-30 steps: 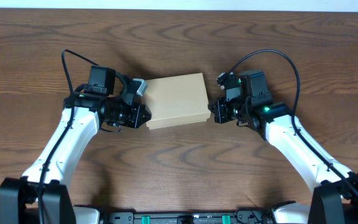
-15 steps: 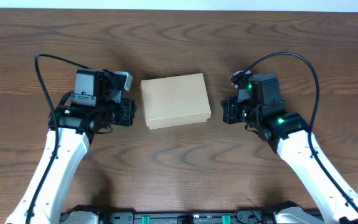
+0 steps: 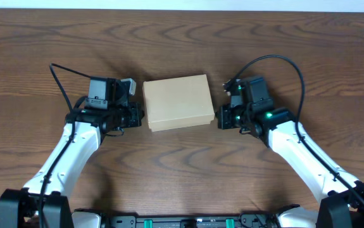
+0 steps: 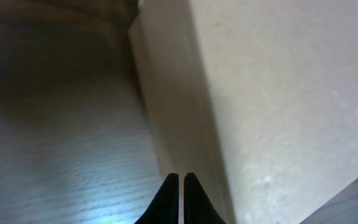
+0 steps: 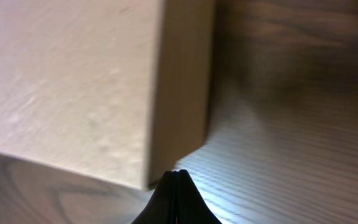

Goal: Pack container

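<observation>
Container lay closed, flap flat, on wood surface, between both pincers. Left pincer pressed together, holding nothing; container's side wall just beside its tips, toward other arm. Right pincer likewise pressed together, empty; container's near corner just beside its tips, toward left arm. Whether either pincer touched cardboard could not be told

**Both grippers closed, wrists turned inward**

Left gripper: fingers pressed together, tips pointing toward the right side. Right gripper: fingers pressed together, tips pointing toward the left side. Left arm and right arm both extend forward, elbows out, wrists facing each other.
</observation>
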